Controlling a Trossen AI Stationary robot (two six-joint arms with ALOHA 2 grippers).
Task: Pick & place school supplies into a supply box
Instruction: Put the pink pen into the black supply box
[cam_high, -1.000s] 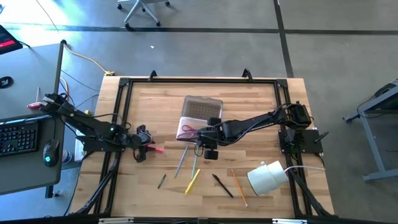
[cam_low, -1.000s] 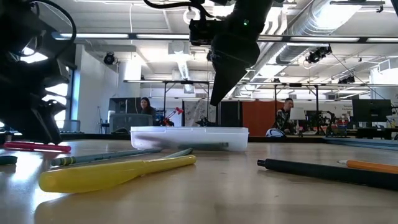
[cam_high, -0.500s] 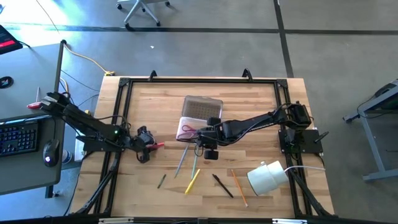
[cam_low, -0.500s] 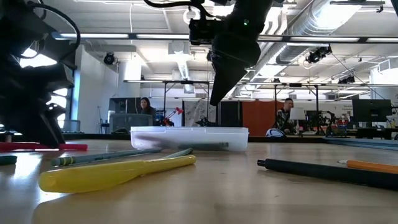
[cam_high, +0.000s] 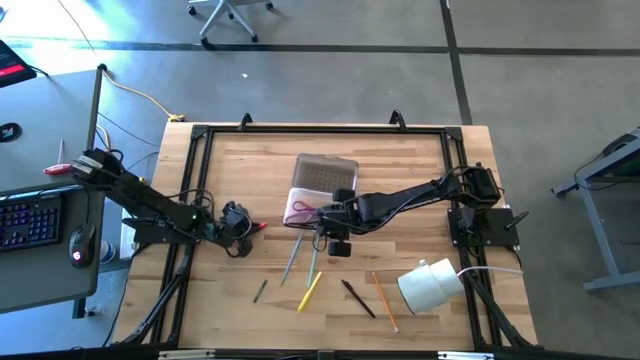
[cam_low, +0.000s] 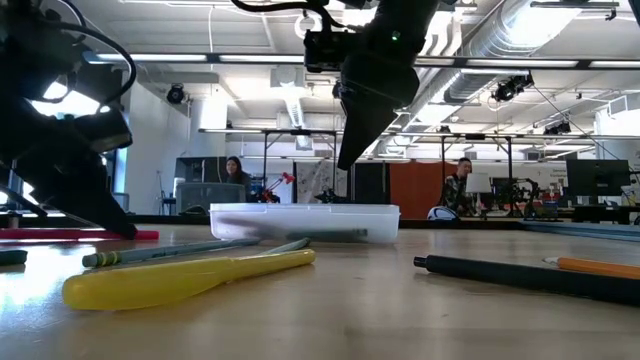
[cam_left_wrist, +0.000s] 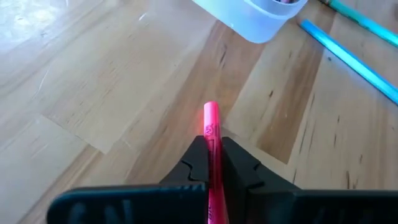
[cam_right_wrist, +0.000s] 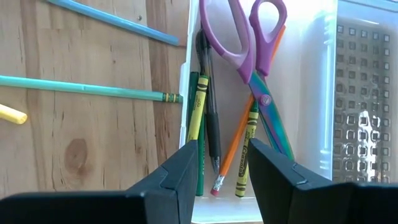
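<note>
The left gripper (cam_left_wrist: 213, 163) is pinching a red marker (cam_left_wrist: 212, 134) low over the wooden table (cam_high: 420, 170), left of the clear supply box (cam_high: 318, 196). The right gripper (cam_right_wrist: 219, 167) is hovering with fingers spread above the box, where purple-handled scissors (cam_right_wrist: 252, 68), crayons and pencils are lying

Bright daylight on the wooden table (cam_high: 420, 160), ceiling strip lights (cam_low: 200, 57) glaring, arms backlit dark silhouettes, near yellow marker (cam_low: 190, 277) softly blurred
</note>
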